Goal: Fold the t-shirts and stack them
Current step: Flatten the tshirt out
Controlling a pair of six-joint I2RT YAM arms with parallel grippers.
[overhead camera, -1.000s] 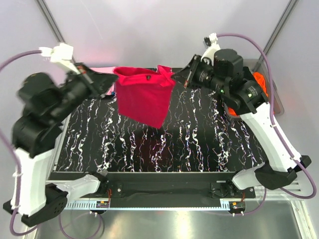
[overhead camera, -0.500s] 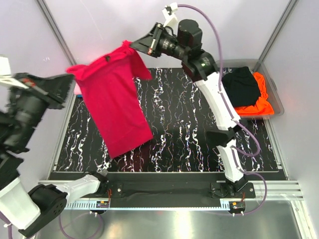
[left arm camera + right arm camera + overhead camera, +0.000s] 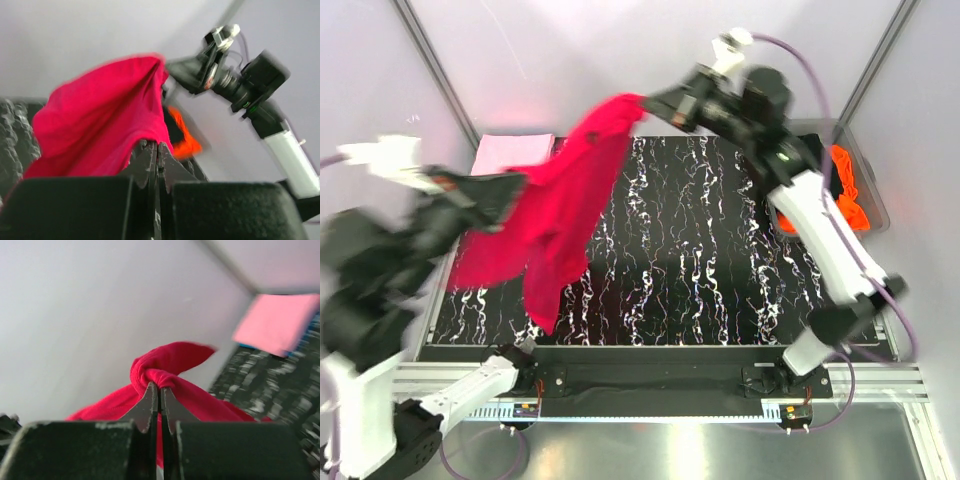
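Left end effector (image 3: 516,186) and right end effector (image 3: 657,101) each pinch the crimson-red cloth t-shirt (image 3: 560,205): limp, light, probably best gripped at its edges.

Crimson-red shirt (image 3: 560,210); light pink shirt (image 3: 510,152); bright orange shirt (image 3: 855,200); black tabletop (image 3: 720,260), streaky white marble veins.

You see the left arm (image 3: 380,270) and the red tee (image 3: 555,210) only as blur. Your right arm (image 3: 820,225) hides part of the bin (image 3: 880,208) and the orange tee (image 3: 847,178).
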